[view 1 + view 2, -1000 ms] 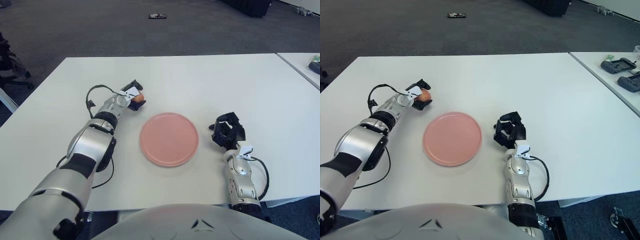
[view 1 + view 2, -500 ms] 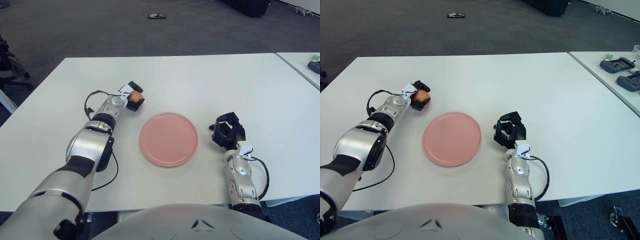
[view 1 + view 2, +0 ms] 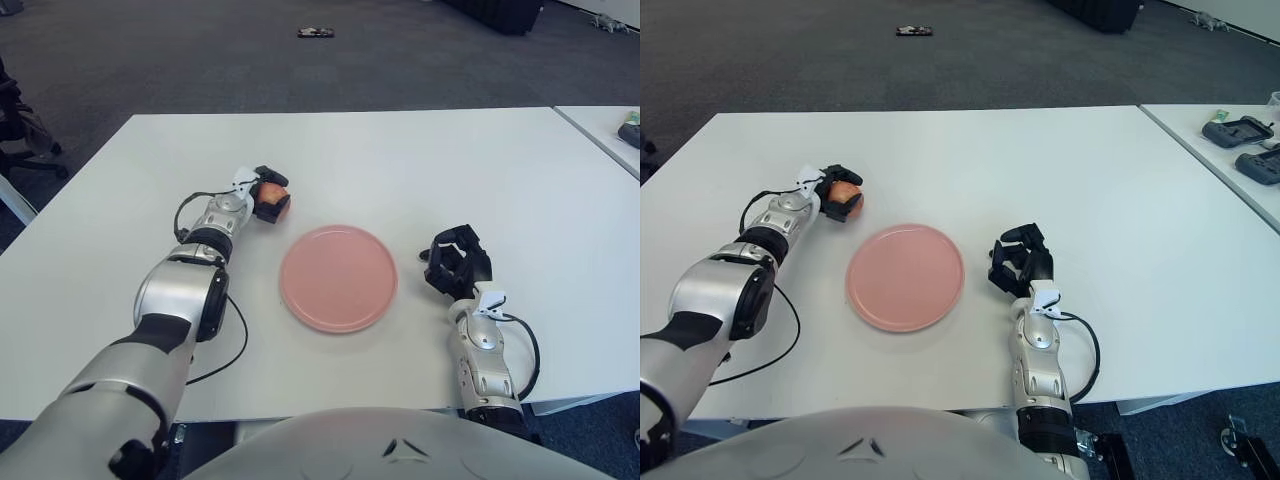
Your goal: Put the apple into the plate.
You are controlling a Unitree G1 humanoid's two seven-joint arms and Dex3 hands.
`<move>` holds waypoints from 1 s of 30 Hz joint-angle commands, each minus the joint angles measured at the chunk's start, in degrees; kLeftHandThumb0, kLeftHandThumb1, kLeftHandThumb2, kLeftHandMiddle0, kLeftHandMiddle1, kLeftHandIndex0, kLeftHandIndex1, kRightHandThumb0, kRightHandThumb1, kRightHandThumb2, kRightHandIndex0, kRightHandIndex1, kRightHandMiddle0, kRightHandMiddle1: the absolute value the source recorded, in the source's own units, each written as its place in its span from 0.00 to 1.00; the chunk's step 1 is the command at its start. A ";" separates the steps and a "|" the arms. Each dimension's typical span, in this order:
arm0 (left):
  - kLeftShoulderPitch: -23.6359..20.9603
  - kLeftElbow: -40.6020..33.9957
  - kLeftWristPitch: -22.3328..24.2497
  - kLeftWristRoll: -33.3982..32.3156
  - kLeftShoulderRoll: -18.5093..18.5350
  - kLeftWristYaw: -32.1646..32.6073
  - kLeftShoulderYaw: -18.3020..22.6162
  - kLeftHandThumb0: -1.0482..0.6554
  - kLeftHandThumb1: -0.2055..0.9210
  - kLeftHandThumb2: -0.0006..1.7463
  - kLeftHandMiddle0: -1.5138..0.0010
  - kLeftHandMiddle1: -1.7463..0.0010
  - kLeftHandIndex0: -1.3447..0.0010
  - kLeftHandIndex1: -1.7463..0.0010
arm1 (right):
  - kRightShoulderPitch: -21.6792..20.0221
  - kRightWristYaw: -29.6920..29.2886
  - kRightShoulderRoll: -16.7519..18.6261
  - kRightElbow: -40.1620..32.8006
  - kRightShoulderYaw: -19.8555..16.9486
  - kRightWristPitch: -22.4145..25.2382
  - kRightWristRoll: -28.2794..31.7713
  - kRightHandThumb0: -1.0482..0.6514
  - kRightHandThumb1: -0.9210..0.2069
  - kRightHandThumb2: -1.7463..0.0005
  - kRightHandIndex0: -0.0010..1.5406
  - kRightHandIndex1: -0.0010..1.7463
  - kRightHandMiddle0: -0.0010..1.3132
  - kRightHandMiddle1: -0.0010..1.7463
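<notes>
A small red-orange apple (image 3: 274,196) sits at the left of the white table (image 3: 400,160), up and left of the pink plate (image 3: 338,277). My left hand (image 3: 262,195) has its dark fingers curled around the apple, gripping it just above or on the tabletop; I cannot tell which. The round plate has nothing on it and lies in the middle, near the front. My right hand (image 3: 456,263) shows to the right of the plate with its fingers curled on nothing.
A second white table (image 3: 1230,150) stands to the right, carrying dark handheld devices (image 3: 1238,130). A black cable (image 3: 215,350) loops along my left arm. A small dark object (image 3: 315,33) lies on the grey carpet beyond the table.
My left hand, with the apple in it, has shifted slightly toward me and turned at the wrist. The right hand and plate have not moved.
</notes>
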 commanded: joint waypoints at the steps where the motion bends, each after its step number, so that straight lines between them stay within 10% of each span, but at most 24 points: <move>1: 1.87 1.20 2.20 1.16 -0.64 0.17 -0.83 0.29 0.30 0.89 0.12 0.00 0.43 0.00 | -0.41 -0.12 -0.24 -0.02 -0.18 -0.08 0.09 0.37 0.36 0.38 0.43 0.75 0.35 1.00; 30: -1.50 -0.92 -2.37 -1.43 -1.52 0.50 1.52 0.29 0.28 0.90 0.10 0.00 0.42 0.00 | -0.52 0.26 0.19 0.23 -0.64 0.26 0.63 0.37 0.34 0.40 0.43 0.75 0.33 1.00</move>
